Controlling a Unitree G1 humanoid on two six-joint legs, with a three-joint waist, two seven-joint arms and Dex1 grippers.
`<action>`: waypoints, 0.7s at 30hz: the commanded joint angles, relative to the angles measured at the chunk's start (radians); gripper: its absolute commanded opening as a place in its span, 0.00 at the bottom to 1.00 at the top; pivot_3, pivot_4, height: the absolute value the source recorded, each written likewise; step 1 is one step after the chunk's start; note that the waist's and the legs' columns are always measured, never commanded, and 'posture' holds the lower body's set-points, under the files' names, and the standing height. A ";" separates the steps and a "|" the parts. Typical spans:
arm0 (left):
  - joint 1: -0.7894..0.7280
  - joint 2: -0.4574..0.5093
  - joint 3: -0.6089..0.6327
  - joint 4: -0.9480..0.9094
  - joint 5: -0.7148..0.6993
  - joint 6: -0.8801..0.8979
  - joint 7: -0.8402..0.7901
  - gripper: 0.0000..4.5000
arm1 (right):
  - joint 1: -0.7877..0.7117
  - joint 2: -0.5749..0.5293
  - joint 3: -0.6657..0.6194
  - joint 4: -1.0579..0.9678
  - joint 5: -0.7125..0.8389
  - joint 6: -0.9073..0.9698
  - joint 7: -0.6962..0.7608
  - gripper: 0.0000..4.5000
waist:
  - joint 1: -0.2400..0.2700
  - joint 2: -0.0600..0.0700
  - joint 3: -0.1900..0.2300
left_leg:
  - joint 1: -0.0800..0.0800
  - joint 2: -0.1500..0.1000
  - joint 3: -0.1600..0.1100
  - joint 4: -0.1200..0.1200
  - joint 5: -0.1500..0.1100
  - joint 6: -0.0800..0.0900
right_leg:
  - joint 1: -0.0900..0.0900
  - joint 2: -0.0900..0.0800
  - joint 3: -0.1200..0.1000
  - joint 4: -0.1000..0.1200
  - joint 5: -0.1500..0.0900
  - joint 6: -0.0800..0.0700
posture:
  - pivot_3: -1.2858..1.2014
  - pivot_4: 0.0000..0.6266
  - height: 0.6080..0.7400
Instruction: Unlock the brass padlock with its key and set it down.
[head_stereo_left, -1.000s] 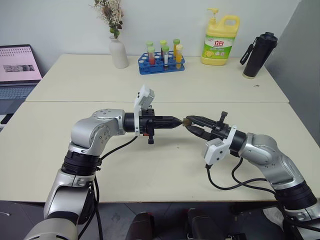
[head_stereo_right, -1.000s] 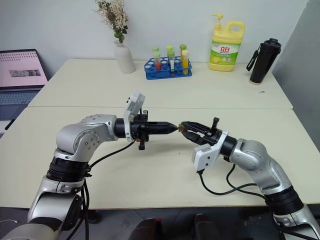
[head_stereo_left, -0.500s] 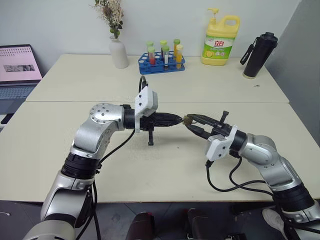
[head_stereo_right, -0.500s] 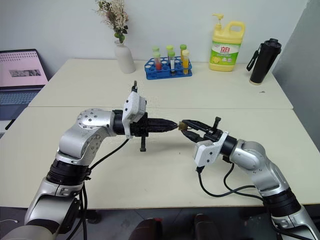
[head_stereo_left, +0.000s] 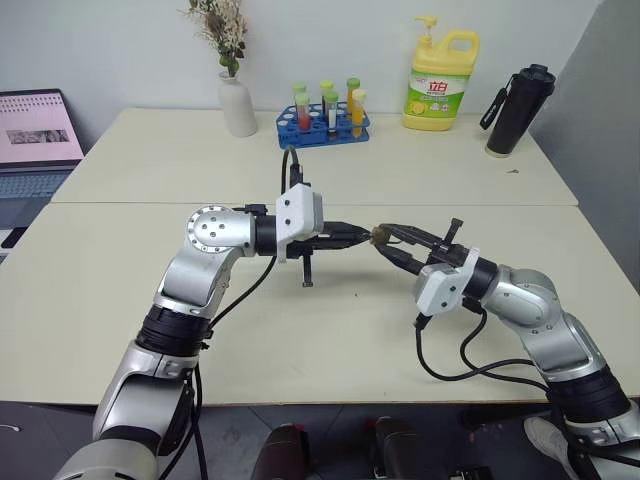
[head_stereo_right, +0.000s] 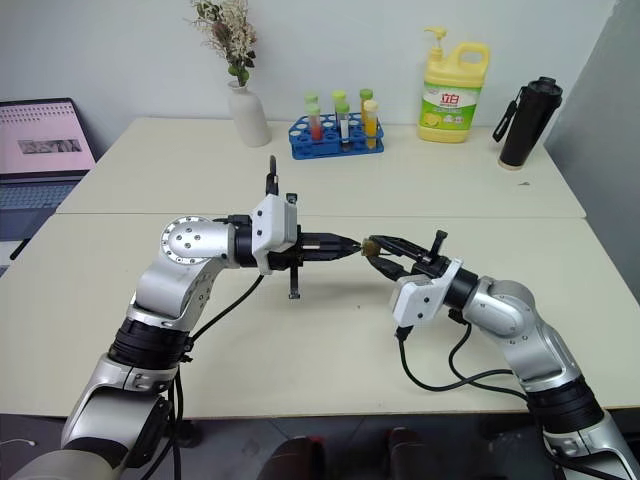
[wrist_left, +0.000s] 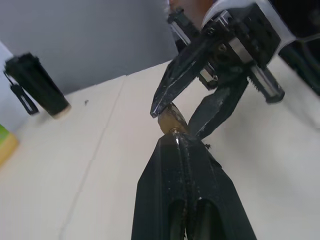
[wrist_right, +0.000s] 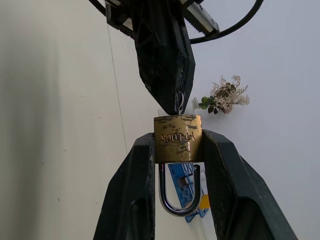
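1. Head camera (both eyes, same scene): the two arms meet nose to nose over the middle of the cream bench (head_stereo_left: 120, 300). The right gripper (head_stereo_left: 385, 243) has the brass padlock (head_stereo_left: 379, 237) pinched between its fingers, up in the air, clear of the bench. The left gripper (head_stereo_left: 352, 236) points straight at it, fingers closed, tip right at the lock.
2. Back row of the bench: a white vase (head_stereo_left: 238, 104) with dried flowers, a blue rack (head_stereo_left: 323, 126) holding capped test tubes with red, orange and yellow liquid, a yellow soap bottle (head_stereo_left: 441, 82) with a pump, and a black flask (head_stereo_left: 518, 110). A laptop (head_stereo_left: 35, 140) sits off on the far left.
3. Left wrist view: the closed fingers (wrist_left: 170, 185) run up to the padlock's brass body, a small glint of metal right at their tip. Can't say whether that's the key.
4. Right wrist view: best look at the lock. Brass body clamped between the two black fingers (wrist_right: 131, 200), silver shackle hanging down between them, looks closed. The left gripper's tip touches the body's far face.
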 joint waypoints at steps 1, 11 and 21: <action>-0.032 0.004 0.017 -0.029 -0.056 0.147 0.024 0.19 | -0.012 0.009 -0.016 -0.049 0.013 -0.023 -0.009 0.21 | 0.000 0.000 0.000 | 0.000 0.000 0.000 0.000 0.000 0.000 | 0.000 0.000 0.000 0.000 0.000 0.000 | 0.52 0.24 1.00; -0.067 0.081 0.084 -0.072 -0.199 0.524 0.036 0.53 | -0.022 -0.002 -0.013 -0.032 0.001 -0.034 0.003 0.21 | -0.001 0.000 0.000 | 0.000 0.000 -0.001 0.000 0.000 0.000 | 0.000 0.000 0.000 0.000 0.000 0.000 | 0.52 0.24 1.00; -0.057 0.054 0.092 -0.141 -0.256 0.606 0.111 0.53 | -0.046 -0.001 0.012 -0.018 -0.045 -0.067 0.005 0.21 | -0.001 0.000 0.000 | 0.000 0.001 -0.001 0.000 0.000 0.000 | 0.000 0.000 0.001 0.000 0.000 0.000 | 0.52 0.24 1.00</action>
